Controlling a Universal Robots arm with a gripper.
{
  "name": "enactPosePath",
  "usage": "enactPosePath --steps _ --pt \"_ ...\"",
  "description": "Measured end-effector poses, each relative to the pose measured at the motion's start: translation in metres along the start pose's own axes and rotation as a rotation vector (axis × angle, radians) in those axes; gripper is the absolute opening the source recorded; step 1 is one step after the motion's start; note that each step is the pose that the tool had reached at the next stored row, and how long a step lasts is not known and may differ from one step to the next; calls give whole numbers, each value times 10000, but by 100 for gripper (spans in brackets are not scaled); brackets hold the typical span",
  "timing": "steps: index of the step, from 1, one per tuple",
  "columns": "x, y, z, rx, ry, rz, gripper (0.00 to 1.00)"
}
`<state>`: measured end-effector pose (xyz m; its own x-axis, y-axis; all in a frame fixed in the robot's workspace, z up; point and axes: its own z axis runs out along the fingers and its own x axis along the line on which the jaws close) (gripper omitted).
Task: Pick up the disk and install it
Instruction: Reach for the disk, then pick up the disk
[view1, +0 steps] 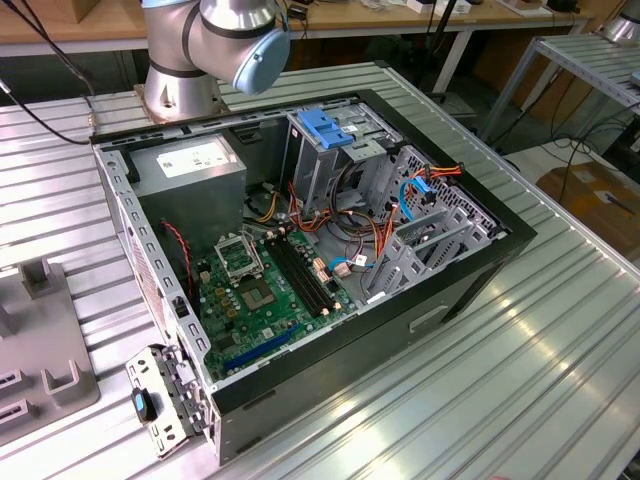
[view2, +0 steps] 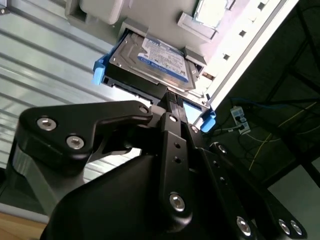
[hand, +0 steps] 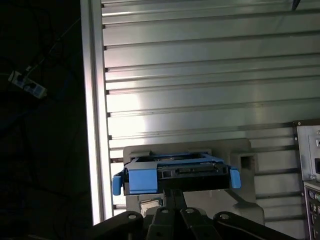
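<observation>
A ribbed aluminium surface (view1: 520, 380) fills the workspace, its long grooves catching the light, and on it lies an open black computer case (view1: 460, 300) with a green motherboard (view1: 260, 290), a grey power-supply box (view1: 190, 165) and a bare metal drive cage (view1: 320, 170) topped by a blue latch (view1: 328, 128). The disk (view2: 150, 65) is not in the case: it stands upright in a grey moulded cradle (hand: 240, 150) on the surface, close to the surface's edge rail, label facing sideways, with the blue plastic rails along its sides. The hand (view2: 172, 100) is right at the disk's near end, centred between the two blue rails. Whether it has closed on the disk I cannot tell. The step in hand looks like the pick-up. It would go best with the hold taken on the rigid dark metal body, not on the blue rails, which look thin and springy. The hand should be square to the end face, and the lift should go straight out of the cradle so the smooth casing neither slips nor snags on the cradle's walls.
</observation>
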<state>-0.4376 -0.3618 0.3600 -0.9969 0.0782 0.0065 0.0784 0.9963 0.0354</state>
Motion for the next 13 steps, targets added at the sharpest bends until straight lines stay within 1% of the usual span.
enactPosePath --steps 13 --pt "0 -1 3 1 6 -21 11"
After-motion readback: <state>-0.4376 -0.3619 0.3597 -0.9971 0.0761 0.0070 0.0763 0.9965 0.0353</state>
